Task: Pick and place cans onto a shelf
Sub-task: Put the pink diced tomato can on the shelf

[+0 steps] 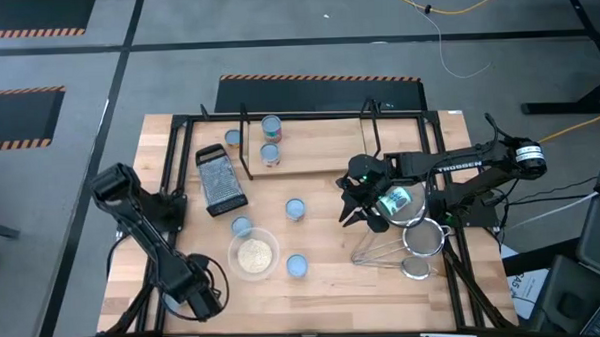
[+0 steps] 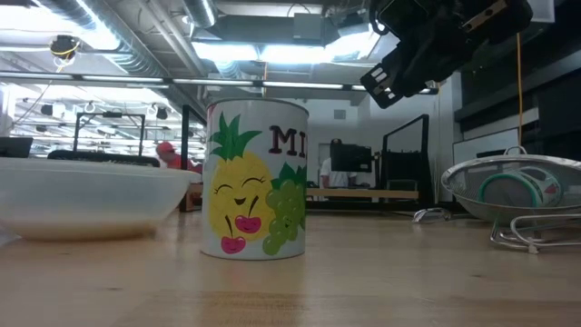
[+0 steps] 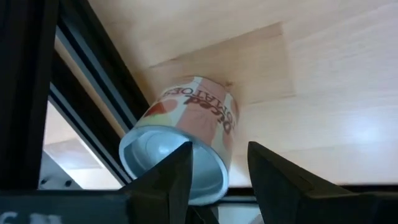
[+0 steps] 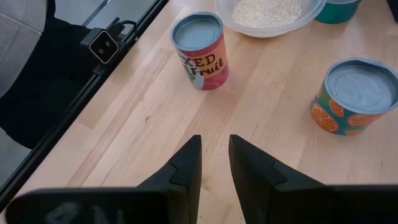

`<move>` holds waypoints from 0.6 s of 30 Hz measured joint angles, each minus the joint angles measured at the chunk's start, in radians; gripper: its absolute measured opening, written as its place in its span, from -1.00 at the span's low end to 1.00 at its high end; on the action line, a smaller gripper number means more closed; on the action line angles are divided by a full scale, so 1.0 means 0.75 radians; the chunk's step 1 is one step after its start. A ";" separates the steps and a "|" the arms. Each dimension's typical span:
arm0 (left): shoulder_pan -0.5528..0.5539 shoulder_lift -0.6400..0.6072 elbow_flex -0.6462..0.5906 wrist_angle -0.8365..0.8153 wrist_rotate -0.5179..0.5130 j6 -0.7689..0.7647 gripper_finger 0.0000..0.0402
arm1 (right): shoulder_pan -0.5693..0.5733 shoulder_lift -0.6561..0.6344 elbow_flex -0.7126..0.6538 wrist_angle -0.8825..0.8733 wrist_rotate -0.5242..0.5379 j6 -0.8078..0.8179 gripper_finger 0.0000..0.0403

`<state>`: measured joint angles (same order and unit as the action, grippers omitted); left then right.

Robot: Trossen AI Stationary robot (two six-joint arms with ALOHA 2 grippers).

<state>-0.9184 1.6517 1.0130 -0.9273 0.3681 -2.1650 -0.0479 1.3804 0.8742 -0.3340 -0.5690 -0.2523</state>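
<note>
high view shows the right gripper above the right-centre of the table, near a metal strainer. its own wrist view shows the fingers close together with only a narrow gap and nothing between them, so it holds nothing. the left gripper waits at the near-left corner; its wrist view shows the fingers standing apart and empty, a tomato can standing upright just beyond them.

three cans already sit at the shelf on the far side, one stacked can among them. loose ones stand upright on the table: a centre can, a near can and a can beside the bowl, next to a clear bowl of grains. a grater lies left of the shelf.

judging by their look, these are small rigid tins, likely moderately heavy if full, with smooth printed sides that could slip under a weak pinch. they will not crush easily. the best hold seems to be across the round body at mid-height, fingers squarely opposite each other and clear of the raised lid rim. the fruit can ahead of the right gripper looks like a reachable candidate; the jaws would need to open wider first.
</note>
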 joint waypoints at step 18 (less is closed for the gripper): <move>0.001 0.020 0.001 -0.005 0.026 0.000 -0.74 | 0.000 0.000 0.000 0.000 0.000 0.006 -0.57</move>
<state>-0.9174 1.6669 1.0134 -0.9314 0.3872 -2.1647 -0.0479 1.3804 0.8742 -0.3340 -0.5690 -0.2478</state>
